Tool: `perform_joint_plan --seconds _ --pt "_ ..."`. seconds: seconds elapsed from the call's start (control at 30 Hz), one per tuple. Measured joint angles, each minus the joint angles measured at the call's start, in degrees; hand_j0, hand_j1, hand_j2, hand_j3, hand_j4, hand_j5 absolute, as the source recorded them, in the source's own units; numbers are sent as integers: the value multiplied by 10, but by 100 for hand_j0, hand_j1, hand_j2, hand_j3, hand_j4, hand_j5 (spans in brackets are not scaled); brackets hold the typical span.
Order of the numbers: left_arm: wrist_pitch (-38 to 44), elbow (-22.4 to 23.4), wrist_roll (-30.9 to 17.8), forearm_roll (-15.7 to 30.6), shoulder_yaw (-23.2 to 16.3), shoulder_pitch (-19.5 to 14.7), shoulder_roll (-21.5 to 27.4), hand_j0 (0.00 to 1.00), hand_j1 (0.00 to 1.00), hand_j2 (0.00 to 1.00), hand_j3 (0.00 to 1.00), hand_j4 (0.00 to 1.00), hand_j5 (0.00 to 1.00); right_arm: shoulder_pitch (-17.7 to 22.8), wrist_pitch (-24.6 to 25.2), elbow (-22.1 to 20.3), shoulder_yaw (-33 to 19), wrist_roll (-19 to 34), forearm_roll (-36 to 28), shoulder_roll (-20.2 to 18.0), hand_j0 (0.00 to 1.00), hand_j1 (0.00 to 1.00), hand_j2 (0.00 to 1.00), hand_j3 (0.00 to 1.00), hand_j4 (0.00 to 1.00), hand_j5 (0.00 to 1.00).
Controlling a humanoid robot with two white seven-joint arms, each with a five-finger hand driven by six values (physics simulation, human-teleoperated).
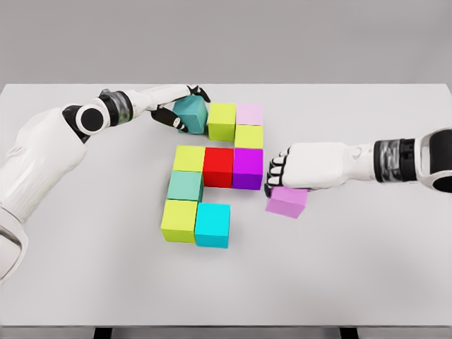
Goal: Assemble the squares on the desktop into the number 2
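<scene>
Teal cube (191, 109) gripped in my left hand (178, 107) sits touching the top row's left end; my right hand (291, 169) grasps the lilac cube (287, 202), right of the bottom-row gap.

1. The place is a bare simulated test bench, not a lived-in room.
2. A plain white table (367, 268) fills most of the view, its surface flat and unmarked, with dark legs just showing at the bottom edge.
3. Behind it is a uniform grey backdrop without walls, windows or furniture.
4. The flat-coloured cubes (212, 176) and smooth, even lighting look computer-rendered, which fits a robot-manipulation lab setup.
</scene>
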Motion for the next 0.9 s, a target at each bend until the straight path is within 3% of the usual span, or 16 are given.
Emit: perform_joint_plan --seconds 0.23,0.63,0.77,0.8,0.87,0.9 --pt "1 0 1 8 -1 0 -3 72 72 72 72 72 72 0 0 0 32 0 0 16 50 50 50 50 50 50" --pt "3 4 -1 15 -2 -1 -8 87 87 87 87 87 87 -5 0 0 58 0 0 27 53 53 53 53 53 53" --pt "6 7 -1 16 -2 -1 -10 94 94 94 94 94 94 -5 0 0 60 0 0 28 61 61 61 61 61 61" --pt "6 8 -1 17 -2 -1 -11 96 96 96 96 96 96 -5 0 0 61 0 0 29 67 67 67 67 67 67" --pt "7 8 -2 19 -2 -1 -11 97 97 97 97 97 97 -5 0 0 61 0 0 29 99 99 99 99 99 99" --pt "7 8 -2 20 -2 -1 -11 97 97 97 97 97 97 -6 0 0 60 0 0 29 100 100 100 100 100 100"
